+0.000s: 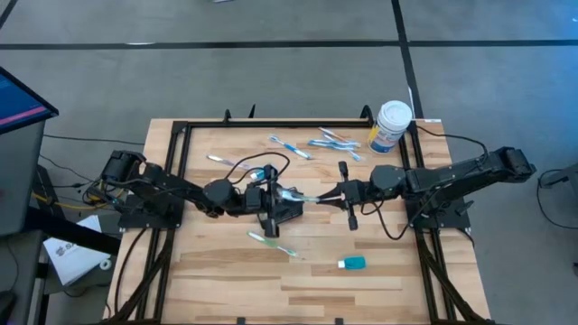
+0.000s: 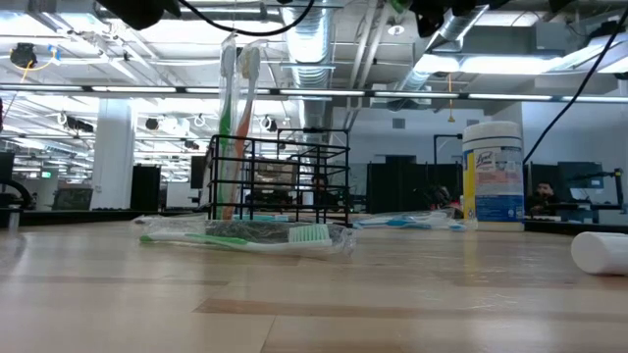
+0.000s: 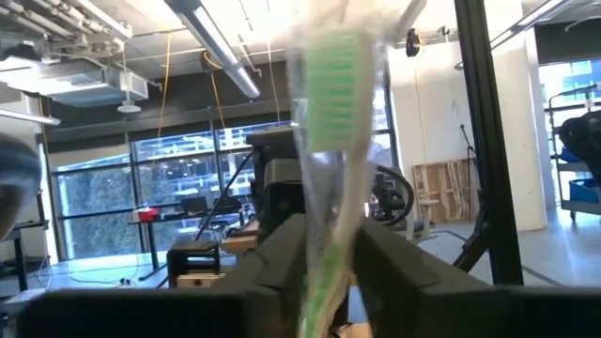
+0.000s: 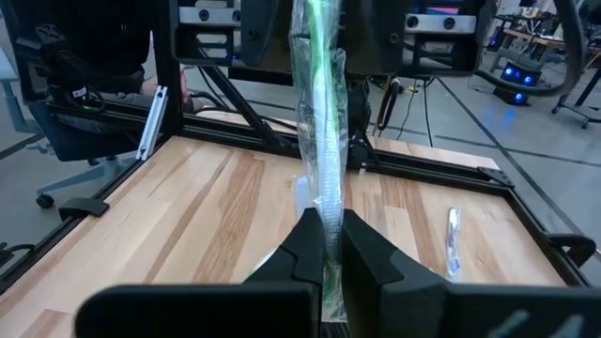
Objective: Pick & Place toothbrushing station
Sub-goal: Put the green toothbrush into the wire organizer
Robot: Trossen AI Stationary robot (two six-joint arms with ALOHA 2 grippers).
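From above, I see both arms reaching in toward the middle of the desk. My left gripper sits over the toothbrushing station, the black wire-mesh holder standing near the desk's centre. My right gripper points at it from the right edge's side, with a wrapped toothbrush spanning the short gap between the two. More wrapped brushes lie scattered toward the far edge, a white canister stands at the far right corner, another brush lies just on the near side of the holder, and a small white-capped teal tube rests toward the near edge.

At desk level, the toothbrushing station stands upright with two brushes rising from its left compartment. A wrapped green brush lies flat in front of it, the canister stands to the right, and a white tube end shows at the right.

From my left wrist, the jaws are closing on a green-bristled toothbrush in clear wrap, held upright between the fingers.

From my right wrist, the jaws grip a wrapped green toothbrush between the fingers, above the desk.
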